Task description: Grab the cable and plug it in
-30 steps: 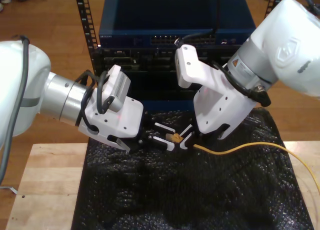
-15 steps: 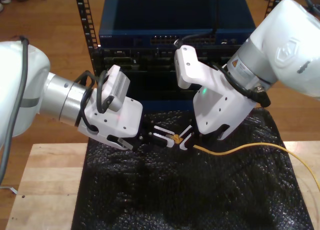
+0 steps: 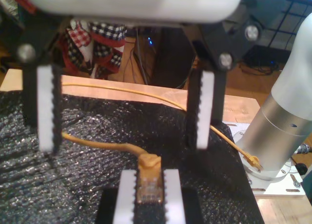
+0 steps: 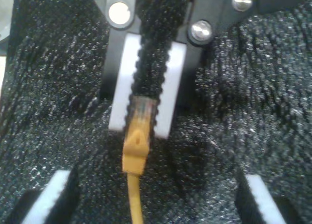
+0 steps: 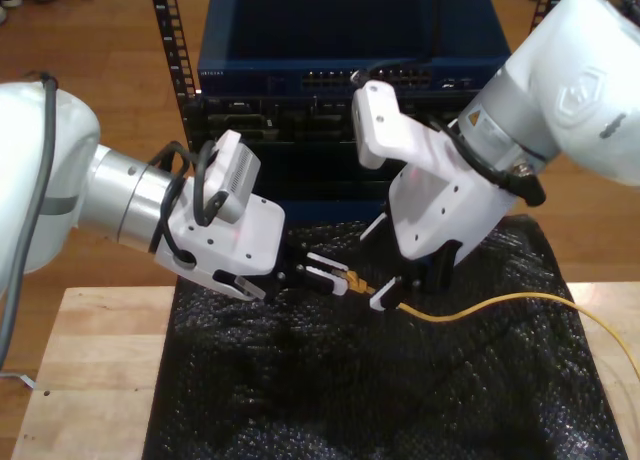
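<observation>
Jaws of my first gripper (image 3: 124, 146) stand wide apart, with nothing between the pads but the cable (image 4: 134, 195) running through the gap without touching them. Jaws of my second gripper (image 4: 144, 124) are closed narrow on the clear plug (image 4: 142, 109), which sits at the pad tips with its yellow boot pointing out toward my first gripper. In the exterior view, my second gripper belongs to the arm on the exterior view's left and my first gripper to the arm on the exterior view's right. The two grippers face each other, near but not touching, well above the mat. From the plug the cable passes under my first gripper and trails across the mat to the exterior view's right edge. The work surface is a black, bubble-textured mat (image 5: 330, 380) laid on a pale wooden table (image 5: 90, 360). Behind the table stands a black rack (image 5: 165, 40) holding a blue network switch (image 5: 340, 40) with a row of ports along its front, on a wooden floor (image 5: 90, 30). The first wrist view shows a silver arm base (image 3: 282, 131) at the table's edge, another yellow plug (image 3: 253, 160) lying just beside it, and a red checked cloth (image 3: 92, 39) beyond the table. White lettering on the switch front is too small to read. An embossed emblem (image 5: 590, 90) marks the arm housing on the exterior view's right; I can read no letters in it.
</observation>
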### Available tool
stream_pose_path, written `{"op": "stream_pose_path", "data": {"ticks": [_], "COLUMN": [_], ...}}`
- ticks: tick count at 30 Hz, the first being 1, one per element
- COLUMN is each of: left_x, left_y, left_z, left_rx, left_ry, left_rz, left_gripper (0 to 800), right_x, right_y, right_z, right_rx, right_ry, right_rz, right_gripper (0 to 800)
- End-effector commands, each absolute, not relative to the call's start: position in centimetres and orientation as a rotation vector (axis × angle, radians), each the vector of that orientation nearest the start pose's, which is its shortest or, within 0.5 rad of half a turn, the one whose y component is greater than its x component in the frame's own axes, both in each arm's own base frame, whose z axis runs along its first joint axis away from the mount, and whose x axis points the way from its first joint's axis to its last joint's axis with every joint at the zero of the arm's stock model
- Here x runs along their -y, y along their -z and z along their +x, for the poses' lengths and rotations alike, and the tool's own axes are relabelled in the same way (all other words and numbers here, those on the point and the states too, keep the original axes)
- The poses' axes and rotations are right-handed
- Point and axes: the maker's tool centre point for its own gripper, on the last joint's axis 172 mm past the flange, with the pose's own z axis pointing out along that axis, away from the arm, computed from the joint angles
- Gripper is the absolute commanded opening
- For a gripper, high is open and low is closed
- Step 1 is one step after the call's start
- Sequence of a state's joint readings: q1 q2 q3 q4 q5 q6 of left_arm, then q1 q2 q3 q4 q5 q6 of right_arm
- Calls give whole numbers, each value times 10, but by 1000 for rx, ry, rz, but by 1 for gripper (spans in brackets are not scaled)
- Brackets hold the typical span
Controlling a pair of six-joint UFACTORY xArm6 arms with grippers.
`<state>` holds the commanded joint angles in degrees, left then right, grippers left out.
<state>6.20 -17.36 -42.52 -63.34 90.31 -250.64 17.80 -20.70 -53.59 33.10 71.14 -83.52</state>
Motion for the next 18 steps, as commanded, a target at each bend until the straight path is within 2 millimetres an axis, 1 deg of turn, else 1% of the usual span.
{"op": "stream_pose_path", "data": {"ticks": [5,7,9,11,13,16,18], "left_x": [202,197,193,192,192,180,178], "left_y": [-306,-310,-313,-319,-321,-325,-325], "left_z": [333,341,347,348,346,352,352], "left_rx": [1317,1257,1208,1189,1155,1095,1062], "left_ry": [-760,-786,-804,-800,-767,-746,-729], "left_rz": [1509,1504,1500,1485,1477,1493,1487], "left_gripper": [2,2,2,1,2,2,2], "right_x": [-242,-243,-242,-241,-241,-241,-240], "right_y": [-312,-319,-326,-333,-337,-349,-357], "right_z": [348,350,349,347,346,344,341], "right_rx": [-2508,-2505,-2501,-2498,-2499,-2495,-2492], "right_ry": [-643,-664,-691,-715,-728,-773,-800], "right_rz": [2449,2436,2417,2403,2390,2360,2340], "right_gripper": [792,792,792,792,789,789,788]}}
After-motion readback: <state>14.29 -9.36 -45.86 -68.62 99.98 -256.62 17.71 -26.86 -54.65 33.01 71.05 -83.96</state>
